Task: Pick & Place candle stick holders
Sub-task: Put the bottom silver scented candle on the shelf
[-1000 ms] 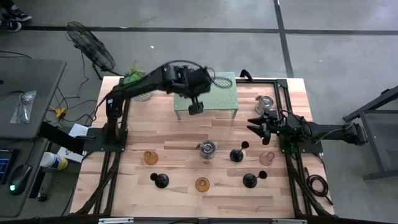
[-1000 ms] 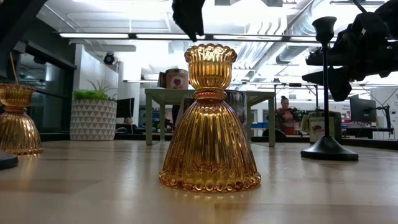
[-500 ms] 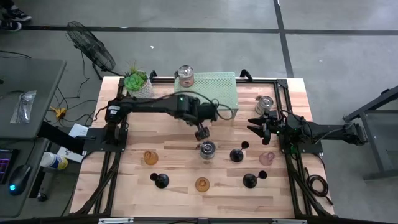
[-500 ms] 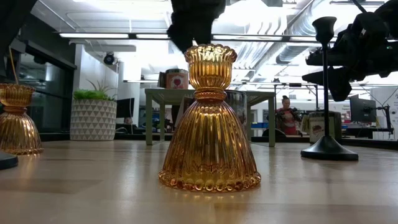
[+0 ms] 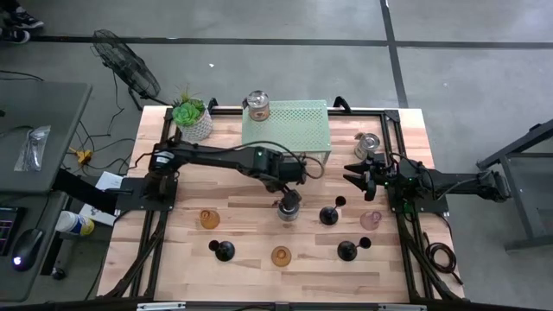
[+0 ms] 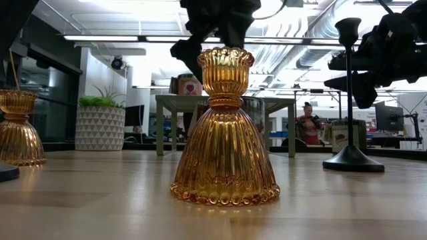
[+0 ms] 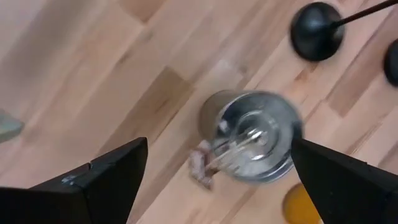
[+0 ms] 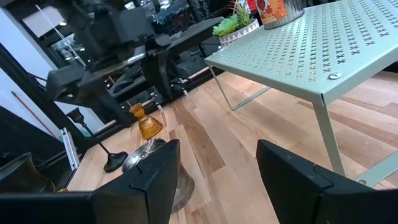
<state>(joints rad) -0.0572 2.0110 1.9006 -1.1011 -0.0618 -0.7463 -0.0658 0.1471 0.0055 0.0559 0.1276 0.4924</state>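
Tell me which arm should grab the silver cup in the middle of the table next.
Left. The left gripper hangs right over the silver cup, its fingers spread wide on either side of it in the wrist view. The right gripper waits by the table's right edge, farther from that cup.

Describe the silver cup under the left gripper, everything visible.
The silver cup is a shiny metal candle holder with a round open mouth, standing upright on the wooden table near its middle. The open left gripper hovers above, fingers either side, not touching. A black stemmed holder stands close beside it.
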